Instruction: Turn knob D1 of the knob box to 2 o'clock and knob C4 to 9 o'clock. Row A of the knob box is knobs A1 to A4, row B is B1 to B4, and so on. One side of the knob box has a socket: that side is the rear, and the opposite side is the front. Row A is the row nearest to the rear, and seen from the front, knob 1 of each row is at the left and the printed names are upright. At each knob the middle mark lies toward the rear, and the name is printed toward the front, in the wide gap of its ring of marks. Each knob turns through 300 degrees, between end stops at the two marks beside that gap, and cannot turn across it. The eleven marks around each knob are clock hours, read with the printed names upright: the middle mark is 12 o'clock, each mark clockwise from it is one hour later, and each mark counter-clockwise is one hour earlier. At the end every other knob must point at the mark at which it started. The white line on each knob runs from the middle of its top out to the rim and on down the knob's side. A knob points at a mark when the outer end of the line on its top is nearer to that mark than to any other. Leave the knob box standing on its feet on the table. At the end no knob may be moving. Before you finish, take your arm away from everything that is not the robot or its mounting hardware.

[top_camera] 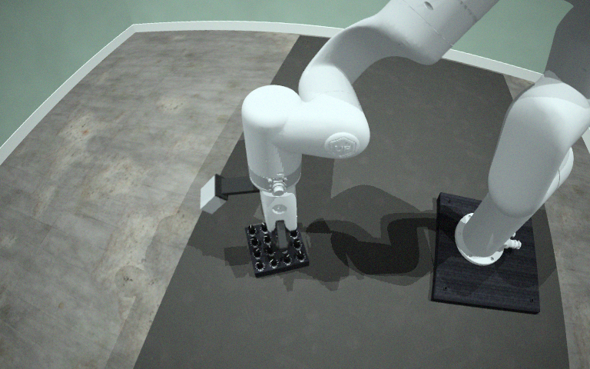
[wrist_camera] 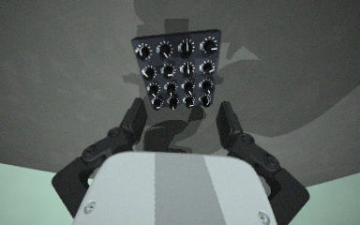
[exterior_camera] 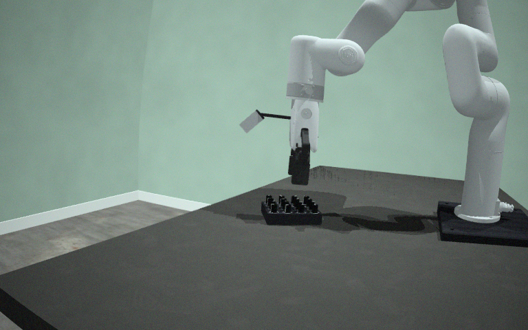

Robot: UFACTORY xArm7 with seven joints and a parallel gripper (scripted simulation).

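Note:
The black knob box (top_camera: 283, 270) (exterior_camera: 293, 220) (wrist_camera: 156, 61) stands flat on the table, with knobs in four rows. In the wrist view the printed names seem to lie left of each knob, which puts the front at the left. By that, D1 (wrist_camera: 142, 52) is the upper left knob and C4 (wrist_camera: 172, 101) the bottom one of the second column. The names are too small to read, and both line directions are unclear. My gripper (top_camera: 282, 244) (exterior_camera: 300, 183) (wrist_camera: 181, 109) is open and empty, pointing down above the box. It hides some knobs in the top view.
The other knobs stand close around those two. The arm's dark base plate (top_camera: 487, 289) (exterior_camera: 482, 238) lies to the right of the box. The wrist camera (top_camera: 211, 195) (exterior_camera: 251, 121) sticks out to the left of my gripper. The socket cannot be made out.

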